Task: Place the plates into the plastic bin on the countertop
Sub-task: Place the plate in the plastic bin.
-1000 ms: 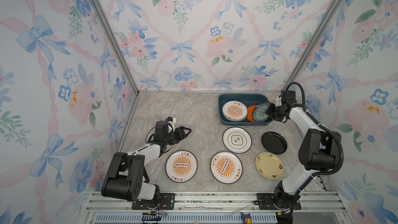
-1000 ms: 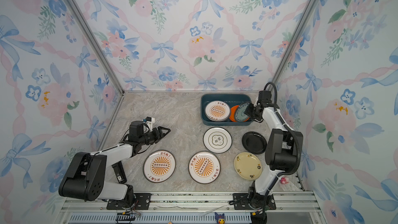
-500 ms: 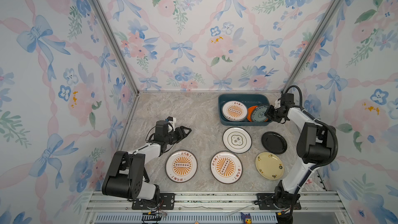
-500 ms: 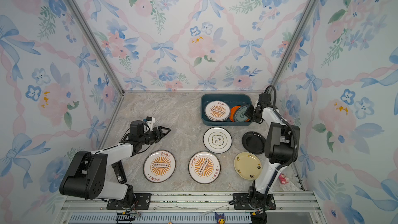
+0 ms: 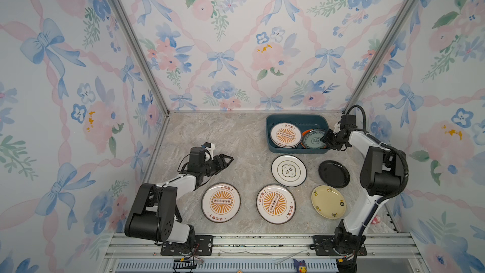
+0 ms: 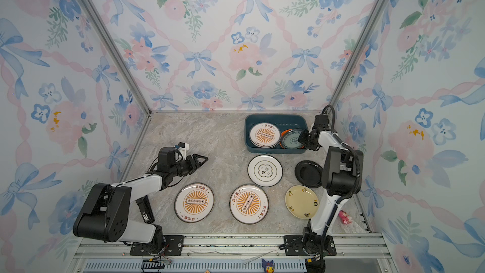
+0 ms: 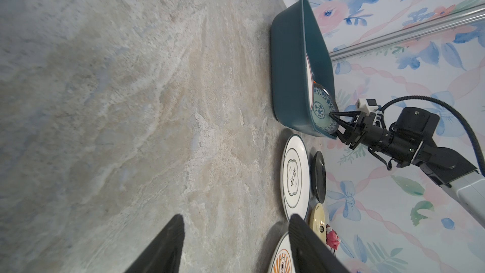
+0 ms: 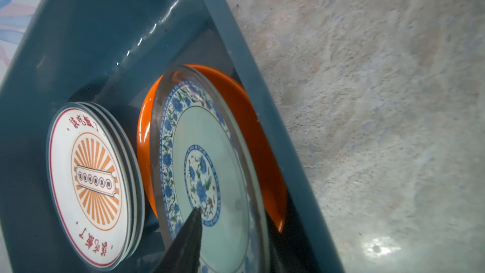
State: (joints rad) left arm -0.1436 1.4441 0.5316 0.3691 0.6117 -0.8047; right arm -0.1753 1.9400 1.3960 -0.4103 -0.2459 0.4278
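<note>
I see the plastic bin point(image 5: 309, 121), smooth dark teal with rounded corners, on the veined, marble-look countertop point(image 5: 210, 132). Inside it a glossy teal plate point(image 5: 313, 139) with blue floral bands leans on an orange plate point(image 8: 249, 116). Beside them is a stack of sunburst plates point(image 5: 285, 135) rimmed in red Chinese characters. My right gripper point(image 5: 327, 137) straddles the teal plate's rim with its jaws parted, no longer pinching it as a second ago. My left gripper point(image 5: 228, 161), well away from the bin, gapes wide on nothing, unmoved.
</note>
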